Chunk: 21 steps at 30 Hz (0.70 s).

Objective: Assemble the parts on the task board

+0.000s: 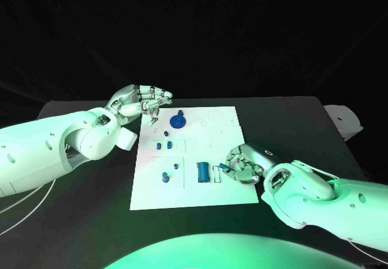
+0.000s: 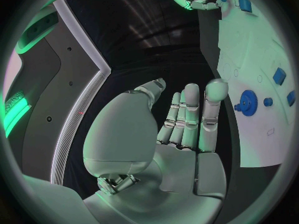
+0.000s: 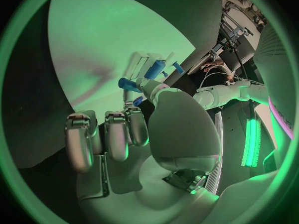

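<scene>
In the head view, the right hand [image 1: 245, 163] sits at the lower right of the frame, at the near right edge of the white rectangular task board [image 1: 188, 193]. Its fingers are curled inward, and a small blue piece [image 1: 224, 166] shows at the fingertips; whether it is pinched or only touched is hard to make out here. The right wrist view shows a small blue cap-shaped part [image 3: 127, 82] close against the thumb tip, with the other fingers [image 3: 116, 134] bent and side by side, so the hand appears to hold it, though the contact itself is half hidden by the thumb.

Just left of that hand a tall blue cylinder [image 1: 202, 172] lies on the board, with an empty outlined slot [image 1: 216, 173] beside it. Further left are two small blue pegs [image 1: 165, 177], and above them a pair of short blue blocks [image 1: 163, 145].

Toward the far end lies a round blue toothed gear [image 1: 178, 120], partly blurred.

At the upper left of the frame, the left hand [image 1: 144, 100] hovers at the board's far left corner, fingers nearly straight and close together, holding nothing. In its wrist view the fingers [image 2: 191, 115] stand straight and close together, the gear [image 2: 248, 103] beyond them.
</scene>
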Each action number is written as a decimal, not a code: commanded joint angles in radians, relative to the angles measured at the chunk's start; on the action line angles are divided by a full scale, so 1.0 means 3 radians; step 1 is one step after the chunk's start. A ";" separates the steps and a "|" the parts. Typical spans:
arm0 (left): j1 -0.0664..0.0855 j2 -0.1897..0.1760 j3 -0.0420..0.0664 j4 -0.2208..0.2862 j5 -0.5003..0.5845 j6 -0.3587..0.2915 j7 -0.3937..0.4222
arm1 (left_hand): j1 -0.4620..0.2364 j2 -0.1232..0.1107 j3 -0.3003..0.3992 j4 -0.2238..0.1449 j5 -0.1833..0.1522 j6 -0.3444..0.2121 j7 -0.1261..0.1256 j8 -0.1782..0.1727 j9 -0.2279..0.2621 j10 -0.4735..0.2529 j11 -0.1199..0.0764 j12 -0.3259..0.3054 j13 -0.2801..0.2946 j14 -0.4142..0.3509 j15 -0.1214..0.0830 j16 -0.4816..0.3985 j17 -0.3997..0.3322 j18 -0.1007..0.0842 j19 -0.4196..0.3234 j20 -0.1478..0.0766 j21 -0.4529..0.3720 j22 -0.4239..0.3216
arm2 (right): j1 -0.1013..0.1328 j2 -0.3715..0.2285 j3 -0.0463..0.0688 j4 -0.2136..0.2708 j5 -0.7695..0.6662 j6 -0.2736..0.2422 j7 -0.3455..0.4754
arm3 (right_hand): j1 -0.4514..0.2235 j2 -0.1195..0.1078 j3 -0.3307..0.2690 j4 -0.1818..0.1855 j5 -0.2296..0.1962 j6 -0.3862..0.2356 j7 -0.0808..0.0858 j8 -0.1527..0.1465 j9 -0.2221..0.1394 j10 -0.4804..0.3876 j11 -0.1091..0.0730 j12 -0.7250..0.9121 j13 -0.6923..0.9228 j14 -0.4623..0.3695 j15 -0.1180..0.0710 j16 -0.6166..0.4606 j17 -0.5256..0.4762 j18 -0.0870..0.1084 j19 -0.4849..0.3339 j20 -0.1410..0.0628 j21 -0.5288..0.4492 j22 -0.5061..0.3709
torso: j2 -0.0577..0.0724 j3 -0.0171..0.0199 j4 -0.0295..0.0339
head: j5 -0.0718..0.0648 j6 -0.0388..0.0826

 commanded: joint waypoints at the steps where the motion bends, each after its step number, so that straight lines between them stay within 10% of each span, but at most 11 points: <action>1: 0.0001 0.0006 0.0002 0.0013 0.0016 0.0049 0.0035 | 0.0008 0.0027 -0.0005 0.0017 0.0013 -0.0030 0.0078 0.0022 0.0004 -0.0016 -0.0002 0.0013 -0.0005 -0.0017 0.0010 -0.0014 -0.0004 0.0008 -0.0007 0.0000 -0.0005 0.0003 | 0.0000 0.0061 -0.0001 -0.0047 0.0306 0.0074 0.0002 | -0.0095 0.0005 0.0294 -0.0239 -0.0040 0.0010 -0.0038 0.0020 0.0040 0.0026 -0.0020 -0.0019 0.0514 0.0284 -0.0019 -0.0013 0.0582 -0.0023 0.0349 -0.0019 0.0015 0.0878 | 0.0001 -0.0001 0.0000 | 0.0003 -0.0006; 9: 0.0002 0.0003 0.0002 0.0022 0.0015 0.0049 0.0035 | 0.0008 0.0027 -0.0005 0.0017 0.0013 -0.0030 0.0078 0.0022 0.0004 -0.0016 -0.0002 0.0013 -0.0005 -0.0017 0.0010 -0.0014 -0.0004 0.0008 -0.0007 0.0000 -0.0005 0.0003 | -0.0031 0.0189 -0.0005 -0.0182 0.0466 0.0345 -0.0026 | -0.0413 -0.0031 0.0154 -0.0036 0.0066 0.0092 -0.0063 0.0029 0.0028 0.0036 -0.0039 -0.0005 0.0526 0.0283 -0.0036 -0.0018 0.0573 -0.0023 0.0349 -0.0035 0.0015 0.0878 | 0.0001 0.0003 -0.0001 | 0.0014 -0.0025; 21: 0.0002 -0.0008 0.0002 0.0029 0.0013 0.0048 0.0030 | 0.0008 0.0027 -0.0005 0.0017 0.0013 -0.0030 0.0078 0.0022 0.0004 -0.0016 -0.0002 0.0013 -0.0005 -0.0017 0.0010 -0.0014 -0.0004 0.0008 -0.0007 0.0000 -0.0005 0.0003 | -0.0042 0.0235 -0.0007 -0.0218 0.0435 0.0279 -0.0046 | -0.0517 -0.0022 0.0081 0.0062 0.0000 0.0140 -0.0086 0.0067 0.0040 0.0042 -0.0059 -0.0002 0.0530 0.0282 -0.0053 -0.0022 0.0566 -0.0023 0.0349 -0.0051 0.0015 0.0878 | 0.0001 0.0005 -0.0004 | 0.0017 -0.0035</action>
